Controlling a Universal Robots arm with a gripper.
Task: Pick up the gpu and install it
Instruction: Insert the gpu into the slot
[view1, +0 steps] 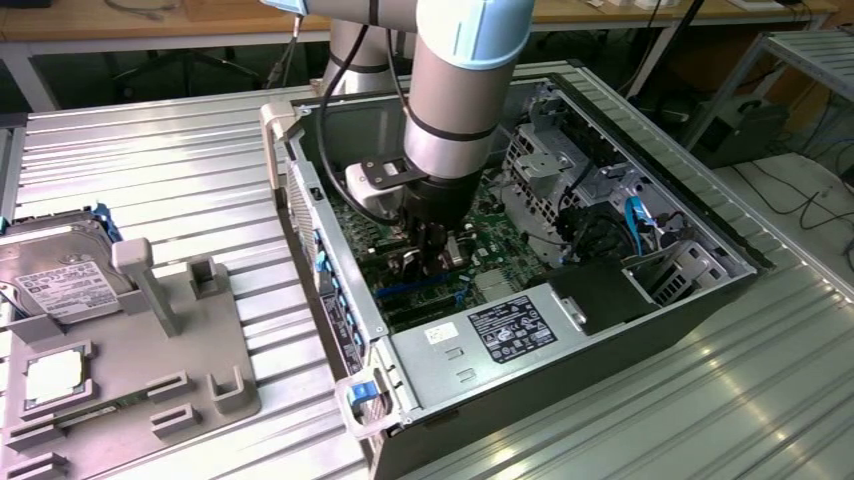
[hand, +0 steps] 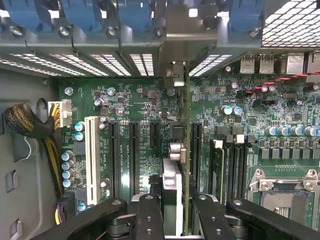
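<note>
My gripper (view1: 430, 252) is deep inside the open computer case (view1: 694, 215), just above the green motherboard (view1: 494, 240). In the wrist view the gripper (hand: 177, 205) is shut on the gpu (hand: 171, 182), which I see edge-on: a thin board standing upright between the black fingers (hand: 150, 215), with a silvery block on one face. The card runs from the fingers to its metal bracket (hand: 175, 75) at the case's rear slot openings. It stands over a black expansion slot (hand: 196, 150) area on the motherboard; I cannot tell whether it is pressed fully in.
A grey fixture (view1: 160, 370) at the exterior view's left holds a hard drive (view1: 60, 275) and a square CPU chip (view1: 54, 375). Inside the case are the power supply (view1: 501, 335), a drive cage (view1: 554, 170), a white slot (hand: 91, 155), memory slots (hand: 227, 165), the CPU socket (hand: 282, 200) and a cable bundle (hand: 25, 122).
</note>
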